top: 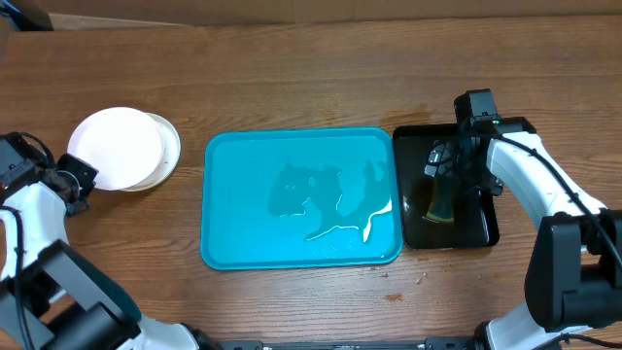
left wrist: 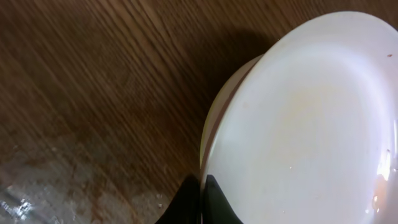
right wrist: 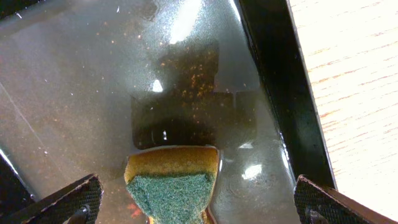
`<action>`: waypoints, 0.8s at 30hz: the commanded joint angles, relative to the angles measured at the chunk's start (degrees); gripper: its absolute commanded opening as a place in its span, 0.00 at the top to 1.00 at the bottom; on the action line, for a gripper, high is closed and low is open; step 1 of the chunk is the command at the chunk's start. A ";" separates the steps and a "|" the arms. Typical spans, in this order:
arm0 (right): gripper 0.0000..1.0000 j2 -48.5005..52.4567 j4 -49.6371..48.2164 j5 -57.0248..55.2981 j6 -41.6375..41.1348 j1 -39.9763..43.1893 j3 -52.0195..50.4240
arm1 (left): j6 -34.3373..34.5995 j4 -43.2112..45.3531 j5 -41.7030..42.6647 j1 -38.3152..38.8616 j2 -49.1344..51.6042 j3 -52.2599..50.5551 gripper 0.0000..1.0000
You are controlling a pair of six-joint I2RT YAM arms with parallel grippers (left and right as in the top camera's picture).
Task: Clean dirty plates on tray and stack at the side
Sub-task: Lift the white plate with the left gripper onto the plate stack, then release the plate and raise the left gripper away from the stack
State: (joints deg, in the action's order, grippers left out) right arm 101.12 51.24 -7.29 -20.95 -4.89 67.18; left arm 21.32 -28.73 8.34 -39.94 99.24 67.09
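The stiff, likely slick top plate (left wrist: 311, 124) is pinched at its rim by the left gripper (left wrist: 202, 200); the right gripper (right wrist: 196, 190) is spread open.

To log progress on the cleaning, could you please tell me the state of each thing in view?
plates: one on the table, the other held above it, left of the turquoise tray; top one white.
turquoise tray: no plates on it, wet.
black tray: holds murky water.
sponge: lying wet in the black tray.
right gripper: jaws open, either side of the sponge.
left gripper: at the top plate's rim; jaws closed on it.
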 commanded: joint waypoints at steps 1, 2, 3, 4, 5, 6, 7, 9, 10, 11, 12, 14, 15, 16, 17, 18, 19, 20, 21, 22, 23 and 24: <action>0.00 -0.09 -0.15 -0.17 -0.11 0.20 0.76 | 0.96 1.68 2.32 0.26 1.64 1.29 0.87; 0.00 -0.09 -0.15 -0.17 -0.11 0.20 0.76 | 0.92 2.16 2.86 0.26 1.81 1.29 0.78; 0.00 -0.09 -0.15 -0.17 -0.11 0.20 0.76 | 0.50 2.69 3.63 0.26 1.86 1.29 0.68; 0.00 -0.09 -0.15 -0.17 -0.11 0.20 0.76 | -0.09 3.50 4.90 0.26 1.86 1.29 0.55; 0.00 -0.09 -0.15 -0.17 -0.11 0.20 0.76 | -0.66 4.20 6.19 0.26 1.86 1.29 0.41; 0.00 -0.09 -0.15 -0.17 -0.11 0.20 0.76 | -1.31 4.87 8.02 0.26 1.86 1.31 0.30; 0.00 -0.09 -0.15 -0.17 -0.11 0.20 0.76 | -1.81 5.16 9.53 0.26 1.86 1.33 0.24; 0.00 -0.09 -0.15 -0.17 -0.11 0.20 0.76 | -2.03 5.35 14.23 0.26 1.84 1.60 0.10; 0.00 -0.09 -0.15 -0.17 -0.11 0.20 0.76 | -2.03 5.22 16.85 0.26 1.84 1.88 0.05; 0.00 -0.09 -0.15 -0.17 -0.11 0.20 0.76 | -2.03 5.07 19.96 0.33 1.84 2.25 0.00; 0.00 -0.09 -0.15 -0.17 -0.11 0.20 0.76 | -2.03 4.90 22.91 0.57 1.81 2.62 0.00; 0.00 -0.09 -0.15 -0.17 -0.11 0.20 0.76 | -2.05 4.44 27.21 1.53 1.60 3.06 0.00; 0.00 -0.09 -0.13 -0.17 -0.11 0.20 0.76 | -2.05 4.17 28.48 2.32 1.46 3.19 0.00; 0.00 -0.09 -0.15 -0.17 -0.11 0.20 0.76 | -2.27 3.91 29.18 3.30 1.29 3.30 0.00; 0.00 -0.09 -0.13 -0.17 -0.11 0.20 0.76 | -3.23 3.65 29.22 4.66 1.11 3.30 0.00; 0.00 -0.09 -0.15 -0.17 -0.11 0.20 0.76 | -4.22 3.45 29.18 6.05 1.03 3.30 0.00; 0.00 -0.09 -0.15 -0.17 -0.11 0.20 0.76 | -5.55 3.19 29.16 7.58 1.01 3.30 0.00; 0.00 -0.09 -0.15 -0.17 -0.11 0.20 0.76 | -7.08 2.84 28.98 9.57 1.01 3.30 0.00; 0.00 -0.09 -0.15 -0.17 -0.11 0.20 0.76 | -8.26 2.56 28.39 11.32 1.03 3.30 0.00; 0.00 -0.09 -0.13 -0.17 -0.11 0.20 0.76 | -9.18 2.27 27.23 13.29 1.03 3.30 0.00; 0.00 -0.09 -0.15 -0.17 -0.11 0.20 0.76 | -9.16 1.81 25.16 15.43 1.03 3.30 0.00; 0.00 -0.09 -0.13 -0.17 -0.11 0.20 0.76 | -9.11 1.55 23.89 16.63 1.03 3.30 0.00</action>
State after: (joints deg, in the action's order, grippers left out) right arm 101.12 51.20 -7.31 -20.99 -4.86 67.18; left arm 15.84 -26.55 33.67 -27.18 100.95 69.28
